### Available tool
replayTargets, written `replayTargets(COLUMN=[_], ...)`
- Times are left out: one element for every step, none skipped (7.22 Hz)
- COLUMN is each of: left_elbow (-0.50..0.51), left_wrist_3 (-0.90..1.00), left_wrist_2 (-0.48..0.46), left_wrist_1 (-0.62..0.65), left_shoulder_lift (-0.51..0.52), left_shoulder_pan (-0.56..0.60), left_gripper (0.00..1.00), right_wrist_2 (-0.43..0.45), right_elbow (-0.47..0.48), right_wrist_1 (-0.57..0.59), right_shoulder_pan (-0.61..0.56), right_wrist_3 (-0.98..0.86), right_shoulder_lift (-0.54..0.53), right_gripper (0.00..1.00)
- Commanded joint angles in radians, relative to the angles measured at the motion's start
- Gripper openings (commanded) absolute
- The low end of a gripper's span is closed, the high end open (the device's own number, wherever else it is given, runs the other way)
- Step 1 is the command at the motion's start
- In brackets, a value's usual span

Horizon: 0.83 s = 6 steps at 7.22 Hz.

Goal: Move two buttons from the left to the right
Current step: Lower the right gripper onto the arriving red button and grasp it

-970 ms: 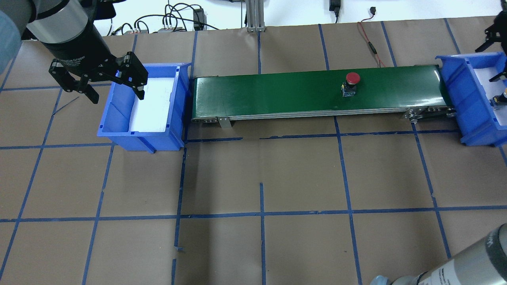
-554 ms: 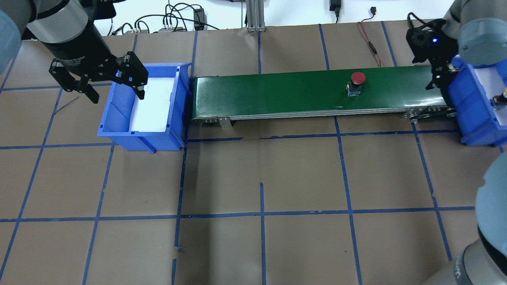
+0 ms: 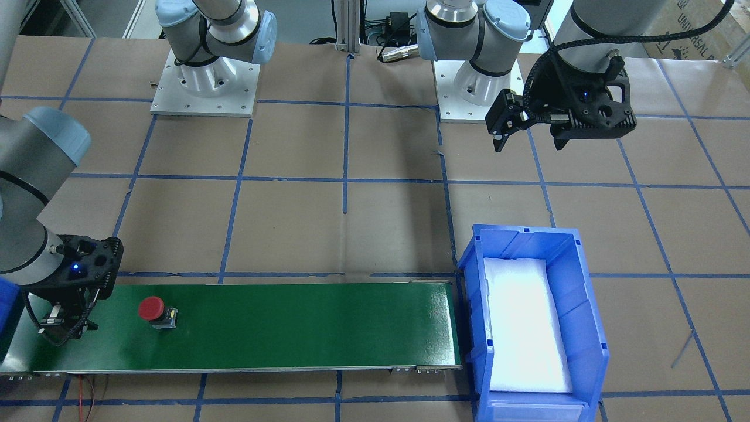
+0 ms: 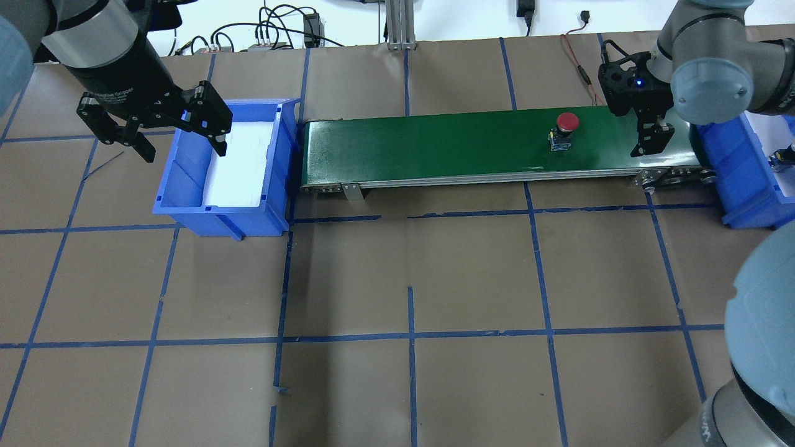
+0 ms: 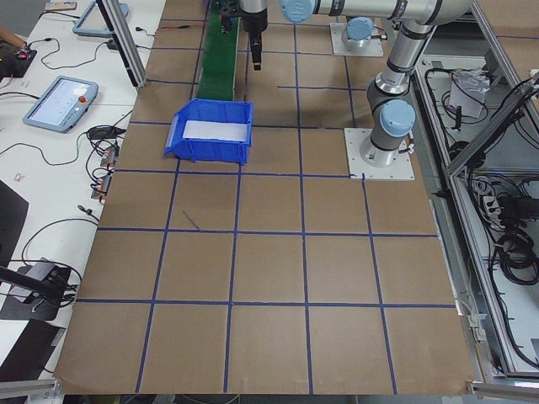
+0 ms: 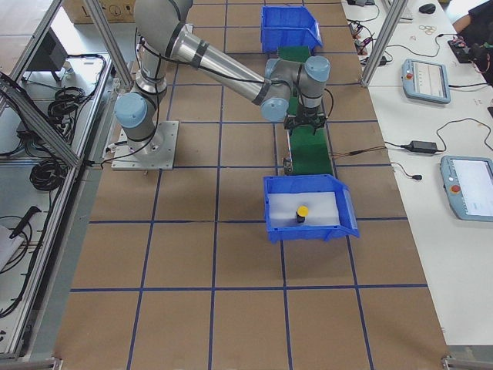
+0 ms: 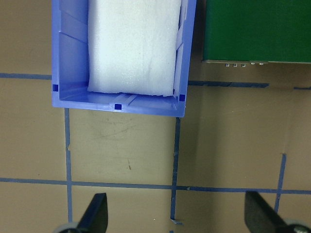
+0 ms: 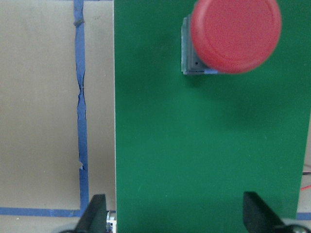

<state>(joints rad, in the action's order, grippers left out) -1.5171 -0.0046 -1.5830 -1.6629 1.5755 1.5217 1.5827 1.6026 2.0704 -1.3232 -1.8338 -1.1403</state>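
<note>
Overhead exterior: within the last second the right tool [image 4: 650, 138], wide and empty, swung from the right bin [image 4: 736, 161] to the end of the conveyor belt [image 4: 435, 146] as the red button [image 4: 566, 122] rode nearer, so pickup looks next; yellow button [image 6: 303, 210] already binned, left tool [image 4: 184, 149] wide, idle.

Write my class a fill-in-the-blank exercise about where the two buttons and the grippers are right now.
The red button stands on the ___ conveyor belt.
The button in the right bin is ___.
The right gripper hangs over the belt with jaws ___.
The left bin holds ___ buttons.
Missing words: green; yellow; open; no.
</note>
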Motion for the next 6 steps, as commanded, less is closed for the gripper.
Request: replayTargets(left_elbow=[0.0,0.0,0.0,-0.002,-0.002,-0.002], left_wrist_3=[0.0,0.0,0.0,0.0,0.0,0.0], left_wrist_2=[0.0,0.0,0.0,0.0,0.0,0.0], left_wrist_1=[-0.001,-0.001,0.0,-0.001,0.0,-0.001], left_shoulder_lift=[0.0,0.0,0.0,0.0,0.0,0.0], left_shoulder_pan=[0.0,0.0,0.0,0.0,0.0,0.0], left_gripper=[1.0,1.0,1.0,1.0,1.0,1.0], right_wrist_2=[-0.05,-0.049,-0.041,-0.038,-0.041,-0.047], right_elbow=[0.023,0.043,0.048,0.048,0.049,0.051], right_wrist_1=[0.057,0.088,0.103,0.103,0.103,0.102], right_shoulder_pan=[-0.001,0.001,0.001,0.001,0.001,0.001], right_wrist_3=[0.022,0.019,0.016,0.015,0.014,0.014], right_shoulder_lift=[-0.002,-0.002,0.001,0.002,0.002,0.002], right_gripper=[0.99,0.99,0.99,0.99,0.99,0.99])
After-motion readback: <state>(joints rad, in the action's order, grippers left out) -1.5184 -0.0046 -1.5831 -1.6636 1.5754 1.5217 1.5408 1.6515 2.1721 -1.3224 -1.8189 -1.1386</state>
